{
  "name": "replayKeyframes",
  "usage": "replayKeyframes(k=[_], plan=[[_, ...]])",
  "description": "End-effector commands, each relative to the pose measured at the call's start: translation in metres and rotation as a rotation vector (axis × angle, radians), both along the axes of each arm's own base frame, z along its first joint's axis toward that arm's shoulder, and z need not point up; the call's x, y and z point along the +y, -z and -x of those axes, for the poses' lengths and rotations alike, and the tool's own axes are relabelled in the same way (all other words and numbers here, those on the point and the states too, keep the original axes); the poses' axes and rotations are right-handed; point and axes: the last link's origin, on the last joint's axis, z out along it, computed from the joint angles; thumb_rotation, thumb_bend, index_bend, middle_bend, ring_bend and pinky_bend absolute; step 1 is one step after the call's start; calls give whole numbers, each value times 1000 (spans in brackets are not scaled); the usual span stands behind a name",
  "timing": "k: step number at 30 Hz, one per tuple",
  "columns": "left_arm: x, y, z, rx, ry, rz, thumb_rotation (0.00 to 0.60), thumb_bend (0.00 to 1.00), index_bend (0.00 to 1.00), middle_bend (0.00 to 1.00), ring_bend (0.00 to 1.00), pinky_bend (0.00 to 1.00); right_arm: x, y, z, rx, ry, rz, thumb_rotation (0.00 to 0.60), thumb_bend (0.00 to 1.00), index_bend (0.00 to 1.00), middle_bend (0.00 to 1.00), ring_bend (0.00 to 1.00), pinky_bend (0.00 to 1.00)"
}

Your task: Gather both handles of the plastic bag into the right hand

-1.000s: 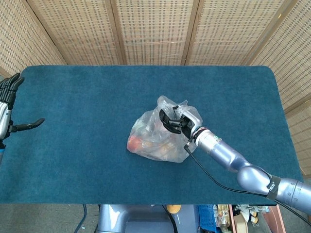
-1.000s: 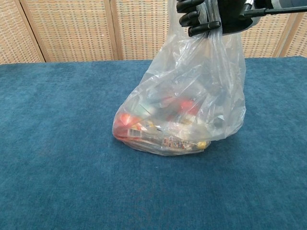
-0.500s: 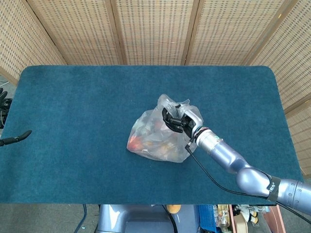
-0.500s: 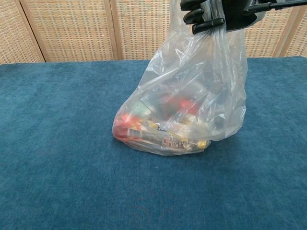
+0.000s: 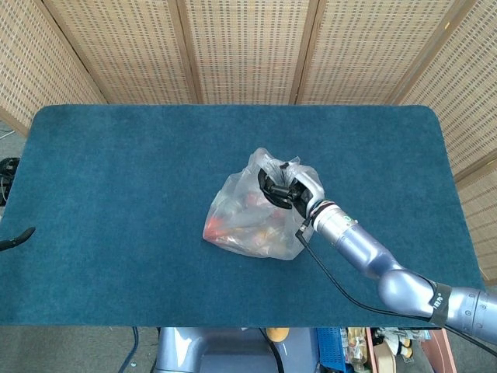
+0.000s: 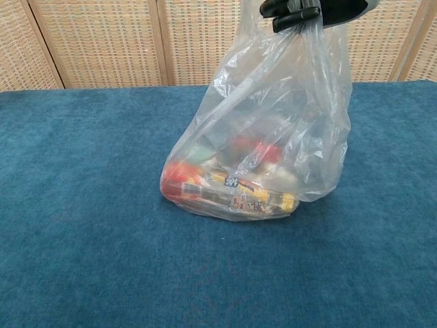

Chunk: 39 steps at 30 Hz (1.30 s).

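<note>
A clear plastic bag (image 5: 250,216) (image 6: 263,143) with red, yellow and dark packets inside stands on the blue table (image 5: 124,163). My right hand (image 5: 279,186) (image 6: 307,12) grips the bunched handles at the top of the bag, pulling the plastic taut upward. In the chest view only the lower edge of that hand shows at the top border. My left hand (image 5: 11,238) is almost out of the head view at the left edge; just a dark fingertip shows beside the table.
The blue cloth table (image 6: 82,225) stretches wide around the bag. Woven screens (image 5: 248,47) stand behind it. A black cable (image 5: 342,289) runs along my right forearm.
My right hand has risen with the handles, stretching the bag taller. My left hand has drawn back leftward and down, nearly leaving the head view.
</note>
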Motion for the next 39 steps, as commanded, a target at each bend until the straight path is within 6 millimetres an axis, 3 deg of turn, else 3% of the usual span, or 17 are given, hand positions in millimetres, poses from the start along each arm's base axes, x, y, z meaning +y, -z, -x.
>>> replayKeyframes(k=[1,13,29,39], plan=[[-6,0,3,20,-50,5,600,143,0,0,0,0,0,-5,-5,-1,-5,11,600,1000,856,912,814,1000],[-9,-3,6,34,-126,19,600,152,0,0,0,0,-4,-34,-33,-39,-13,68,600,1000,854,911,814,1000],[-7,-8,10,1,-133,18,600,153,0,0,0,0,-5,-69,-92,-64,-62,130,600,1000,851,911,814,1000],[-5,-9,10,-9,-136,23,600,152,0,0,0,0,-5,-102,-124,-71,-79,206,600,1000,850,911,814,1000]])
